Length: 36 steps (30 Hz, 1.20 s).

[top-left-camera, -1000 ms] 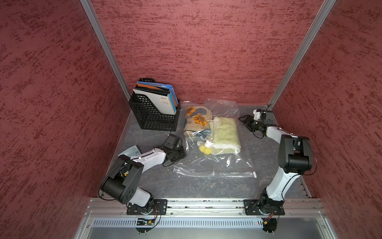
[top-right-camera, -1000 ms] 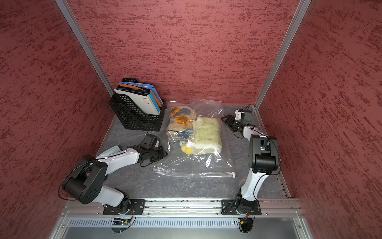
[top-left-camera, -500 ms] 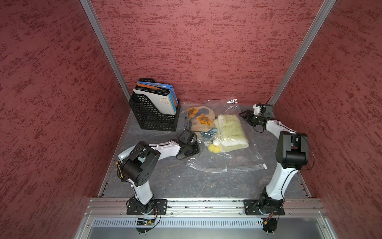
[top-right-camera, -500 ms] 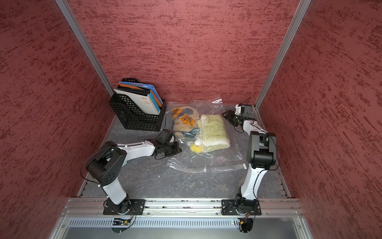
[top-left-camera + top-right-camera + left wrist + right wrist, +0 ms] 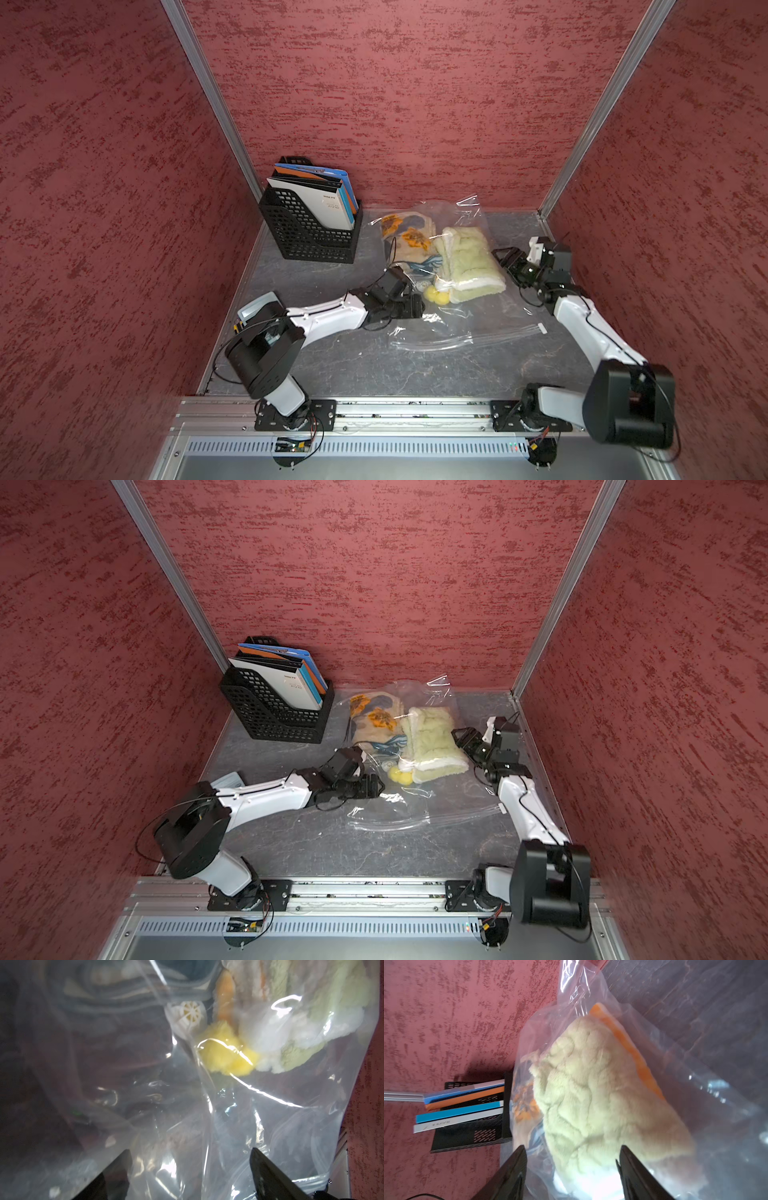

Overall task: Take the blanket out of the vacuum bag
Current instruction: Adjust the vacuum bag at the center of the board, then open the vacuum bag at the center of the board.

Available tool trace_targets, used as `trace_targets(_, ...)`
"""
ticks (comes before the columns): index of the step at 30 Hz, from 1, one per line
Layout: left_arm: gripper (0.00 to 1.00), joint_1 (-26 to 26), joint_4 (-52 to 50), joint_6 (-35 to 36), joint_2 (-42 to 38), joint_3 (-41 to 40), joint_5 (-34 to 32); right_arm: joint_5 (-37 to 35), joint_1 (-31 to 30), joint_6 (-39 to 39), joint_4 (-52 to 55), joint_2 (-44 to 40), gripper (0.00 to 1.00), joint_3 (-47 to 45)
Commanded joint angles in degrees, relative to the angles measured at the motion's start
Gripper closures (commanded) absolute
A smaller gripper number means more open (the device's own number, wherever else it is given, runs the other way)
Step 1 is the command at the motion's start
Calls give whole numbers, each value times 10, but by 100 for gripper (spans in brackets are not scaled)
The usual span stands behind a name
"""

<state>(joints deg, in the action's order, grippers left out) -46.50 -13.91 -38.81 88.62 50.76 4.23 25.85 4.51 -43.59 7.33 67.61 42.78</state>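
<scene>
The vacuum bag [image 5: 478,328] is clear, glossy, crinkled plastic. The blanket [image 5: 469,266] is fluffy pale-green cloth. The bench [image 5: 353,365] looks matt grey and stone-veined. The rack [image 5: 307,237] is black perforated plastic.

i work in a robot test booth, more lab than home: textured red walls [image 5: 374,104] at nine, twelve and three o'clock, aluminium posts [image 5: 216,104] joining them, a grey stone-look tabletop [image 5: 374,365], my arms [image 5: 328,320] bolted to a metal rail [image 5: 395,409] at six o'clock, a black file rack [image 5: 307,237] at ten.
</scene>
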Motion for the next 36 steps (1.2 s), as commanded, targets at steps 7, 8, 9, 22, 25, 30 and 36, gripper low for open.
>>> trace_targets(7, 9, -52, -172, 36, -179, -27, -179, -22, -74, -172, 134, -206, 32, -110)
trace_targets(8, 11, -61, -180, 51, -183, -18, -183, -29, -85, -189, 153, -225, 32, -116)
trace_targets(9, 12, -73, -185, 67, -182, -8, -178, -41, -97, -203, 172, -241, 32, -124)
trace_targets(22, 22, -298, -297, 251, 51, 180, -280, -74, -112, -209, 207, -244, 28, -136)
trace_targets(25, 26, -310, -277, 302, 95, 214, -284, -71, -109, -211, 208, -250, 27, -141)
trace_targets(30, 27, -323, -227, 354, 137, 232, -306, -10, -73, -276, 200, -285, 27, -180)
trace_targets(36, 27, -331, -180, 368, 164, 224, -338, 0, -37, -330, 178, -346, 27, -234)
